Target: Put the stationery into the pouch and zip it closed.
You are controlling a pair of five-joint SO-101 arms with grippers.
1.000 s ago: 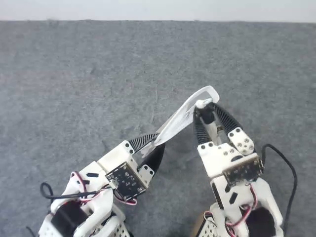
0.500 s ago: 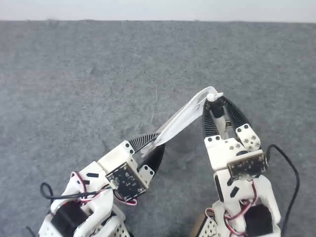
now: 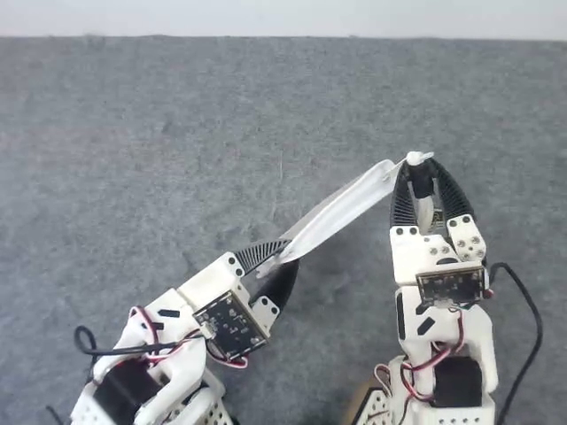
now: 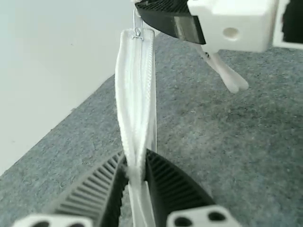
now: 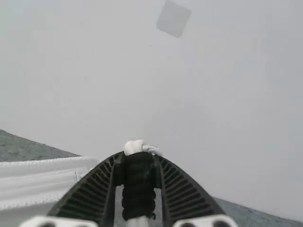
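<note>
the pouch point(image 3: 341, 211) is a slim, flat white fabric case, seen edge-on as a long narrow band, with a toothed zip line running along its length point(image 4: 137, 94). it hangs clear of the grey table, stretched taut in a slanted line: its lower near end is pinched in the left gripper point(image 3: 279, 257) and its higher far end is beside the tip of the right gripper point(image 3: 416, 161), which holds a small black-and-white piece. a small metal zip pull point(image 4: 138, 32) sits at that far end, and the zip looks drawn together along the visible stretch.
</note>
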